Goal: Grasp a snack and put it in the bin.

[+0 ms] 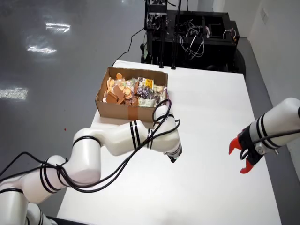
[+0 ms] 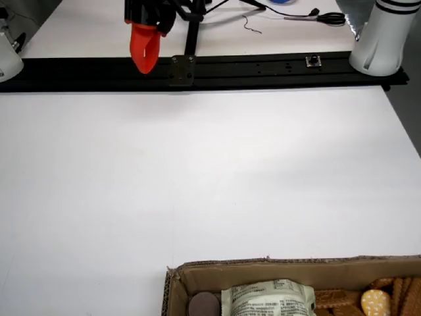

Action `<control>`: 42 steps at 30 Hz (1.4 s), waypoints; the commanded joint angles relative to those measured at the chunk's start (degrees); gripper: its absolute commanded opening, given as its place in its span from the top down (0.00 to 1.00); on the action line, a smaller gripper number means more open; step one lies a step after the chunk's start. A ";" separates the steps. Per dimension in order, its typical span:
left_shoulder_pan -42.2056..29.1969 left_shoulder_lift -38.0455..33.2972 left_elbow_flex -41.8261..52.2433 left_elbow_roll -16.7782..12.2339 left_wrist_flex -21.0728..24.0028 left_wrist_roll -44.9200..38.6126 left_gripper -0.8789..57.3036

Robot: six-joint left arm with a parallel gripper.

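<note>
A brown cardboard box [image 1: 110, 108] stands at the far left of the white table [image 1: 206, 122] in the view from above. It holds several snacks: orange biscuits [image 1: 116, 92] and wrapped packets [image 1: 146, 100]. My gripper [image 1: 240, 157] has red fingers [image 1: 233, 146] and hangs open near the table's right edge, far from the box, with nothing between them. The low view over the box shows the box wall [image 2: 263, 268], a white-green packet [image 2: 268, 299], a biscuit [image 2: 375, 303] and my gripper [image 2: 145, 47] far across the table.
A second white arm [image 1: 126, 138] reaches across from the lower left; its dark tip [image 1: 174, 158] sits over the middle of the table, away from the box. A black rail [image 2: 263, 66] lines one table edge. Black equipment with cables [image 1: 187, 33] stands behind the table.
</note>
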 commanded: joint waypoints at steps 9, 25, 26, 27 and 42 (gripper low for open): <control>-0.73 -12.34 16.24 1.12 -5.32 -2.70 0.99; -0.21 -15.60 21.25 -5.12 -12.41 0.57 0.99; -0.17 -15.61 21.26 -5.23 -12.43 0.57 0.99; -0.09 -15.62 21.26 -5.32 -12.45 0.53 0.99; 1.13 -15.57 20.56 -6.98 -12.59 0.26 0.99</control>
